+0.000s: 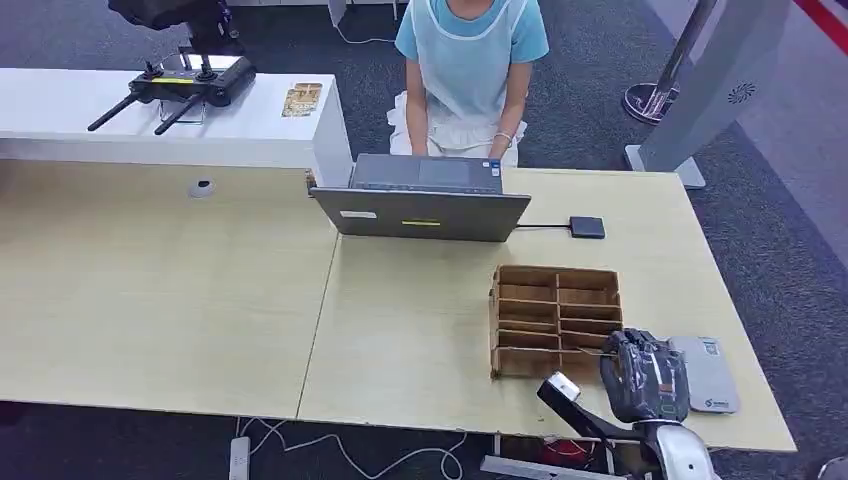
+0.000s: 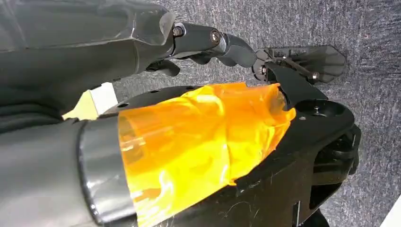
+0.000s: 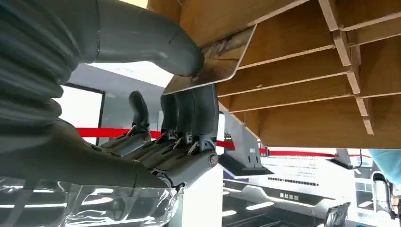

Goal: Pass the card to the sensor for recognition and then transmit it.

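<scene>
while your right hand [image 3: 156,118] pinched the card [image 3: 213,61] at the wooden organiser [image 1: 555,320], lower right in the head view, it looked thin, stiff and slippery, best gripped by its free edge.

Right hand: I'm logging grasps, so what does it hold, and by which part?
The right hand pinches a card by one end, thumb against fingers, at the wooden organizer.

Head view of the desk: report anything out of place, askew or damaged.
Nothing looks damaged or spilled. The brown wooden slotted card rack sits square on the light wooden desk, the grey laptop stands open, and the grey flat sensor pad lies flat by the right robot hand, which pinches a card at the rack.
</scene>
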Tool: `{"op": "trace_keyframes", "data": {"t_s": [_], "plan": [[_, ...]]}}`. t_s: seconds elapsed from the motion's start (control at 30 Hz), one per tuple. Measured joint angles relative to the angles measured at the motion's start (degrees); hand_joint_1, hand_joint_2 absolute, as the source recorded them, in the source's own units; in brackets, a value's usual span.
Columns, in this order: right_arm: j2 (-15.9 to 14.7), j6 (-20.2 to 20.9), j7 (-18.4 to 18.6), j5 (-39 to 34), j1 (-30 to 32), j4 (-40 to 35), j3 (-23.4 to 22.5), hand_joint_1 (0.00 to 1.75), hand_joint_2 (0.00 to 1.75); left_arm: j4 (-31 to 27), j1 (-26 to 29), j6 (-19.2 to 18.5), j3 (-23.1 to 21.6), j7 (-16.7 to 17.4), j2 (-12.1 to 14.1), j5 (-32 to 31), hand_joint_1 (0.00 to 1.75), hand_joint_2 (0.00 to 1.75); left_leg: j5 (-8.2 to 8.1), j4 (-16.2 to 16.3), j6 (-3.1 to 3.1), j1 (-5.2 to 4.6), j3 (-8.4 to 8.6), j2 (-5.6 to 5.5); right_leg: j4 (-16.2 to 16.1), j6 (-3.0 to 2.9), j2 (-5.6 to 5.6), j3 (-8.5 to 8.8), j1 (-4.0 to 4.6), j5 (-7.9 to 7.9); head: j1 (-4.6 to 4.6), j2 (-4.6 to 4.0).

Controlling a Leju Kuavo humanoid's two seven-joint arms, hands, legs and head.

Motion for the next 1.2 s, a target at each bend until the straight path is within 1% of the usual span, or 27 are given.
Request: {"op": "trace_keyframes", "data": {"t_s": [0.07,0.27,0.5,0.53,0.57,0.6,0.63,0.7,0.8,0.87,1.03,1.07,1.1,1.2], "plan": [[0.0,0.0,0.0,0.0,0.0,0.0,0.0,1.27,1.75,0.0,0.0,0.0,0.0,0.0,0.0,0.0,0.0,0.0,0.0,0.0,0.0,0.0,0.0,0.0,0.0,0.0,0.0,0.0,0.0,0.0,0.0,-0.02],[0.0,0.0,-0.1,-0.5,0.0,0.0,0.0,1.29,1.75,0.0,0.0,0.0,0.0,0.0,0.0,0.0,0.0,0.0,0.0,0.0,0.0,0.0,-0.01,0.0,0.0,0.0,0.0,-0.01,0.0,0.0,0.0,-0.02],[0.0,-0.1,-4.3,-6.9,0.0,-0.5,0.0,1.31,1.75,0.0,0.0,0.0,0.1,-0.3,0.0,0.0,0.0,0.0,0.0,0.0,0.0,0.0,-0.01,0.0,0.0,0.0,0.0,-0.01,0.0,0.0,0.02,0.0],[0.0,-0.1,-4.9,-8.0,0.0,-0.8,0.0,1.27,1.75,0.0,0.0,0.0,0.1,-0.3,0.0,0.1,0.0,0.0,0.0,0.0,0.0,0.0,-0.01,0.0,0.0,0.0,0.0,-0.01,0.0,0.0,0.0,-0.02],[0.0,-0.1,-5.3,-8.5,0.0,-1.0,-0.1,1.31,1.75,0.0,0.0,0.0,0.1,-0.3,0.0,0.2,0.0,0.0,0.0,0.0,0.0,0.0,-0.01,0.0,0.0,0.0,0.0,-0.02,0.0,0.0,0.0,-0.02],[0.0,-0.1,-5.6,-9.2,0.0,-1.3,-0.1,1.31,1.75,0.0,0.0,0.0,0.1,-0.4,0.0,0.2,0.0,0.0,0.0,0.0,0.0,0.0,-0.01,0.0,0.0,0.0,0.0,-0.02,0.0,0.0,0.02,-0.02],[0.0,-0.2,-6.0,-9.9,0.1,-1.7,-0.3,1.27,1.75,0.0,0.0,0.0,0.1,-0.4,0.0,0.2,0.0,0.0,0.0,0.0,0.0,0.0,-0.01,0.0,0.0,0.0,0.0,-0.03,0.0,0.0,0.0,0.0],[0.0,-0.3,-6.6,-11.3,0.2,-2.4,-0.6,1.26,1.75,0.0,0.0,0.0,0.2,-0.5,0.0,0.2,0.0,0.0,0.0,0.0,0.0,0.0,-0.01,0.01,0.0,0.0,0.01,-0.03,0.0,0.0,0.02,-0.02],[0.0,-0.3,-8.9,-15.0,0.8,-3.7,-1.5,1.26,1.75,0.0,0.0,0.0,0.5,-0.6,0.0,0.3,0.0,0.0,0.0,0.0,0.0,0.0,-0.03,0.0,0.0,0.0,0.0,-0.04,0.0,0.0,0.0,0.0],[0.0,0.3,-11.0,-18.3,1.2,-4.9,-2.1,1.24,1.75,0.0,0.0,0.0,0.7,-0.7,0.0,0.3,0.0,0.0,0.0,0.0,0.0,0.0,-0.03,0.01,0.0,0.0,0.01,-0.05,0.0,0.0,0.02,-0.02],[-0.1,1.8,-15.2,-23.9,2.2,-8.0,-3.4,1.26,1.75,0.0,0.0,0.0,1.0,-1.0,0.1,0.3,0.0,0.0,0.0,0.0,0.0,0.0,-0.05,0.01,0.0,0.0,0.01,-0.08,0.0,0.0,0.0,-0.02],[-0.1,1.9,-15.7,-24.5,2.4,-8.5,-3.5,1.29,1.75,0.0,0.0,0.0,1.0,-1.2,0.1,0.3,0.0,0.0,0.0,0.0,0.0,0.0,-0.05,0.01,0.0,0.0,0.01,-0.08,0.0,0.0,0.0,0.0],[-0.2,2.3,-16.5,-25.6,2.5,-9.2,-3.7,1.24,1.75,0.0,0.0,0.0,1.0,-1.3,0.1,0.3,0.0,0.0,0.0,0.0,0.0,0.0,-0.05,0.01,0.0,0.0,0.01,-0.08,0.0,0.0,0.0,-0.02],[-0.4,2.8,-18.1,-28.0,2.9,-10.6,-4.7,1.27,1.75,0.0,0.0,-0.1,1.1,-1.4,0.1,0.4,0.0,0.0,0.0,0.0,0.0,0.0,-0.05,0.01,0.0,0.0,0.01,-0.08,0.0,0.0,0.0,0.0]]}}
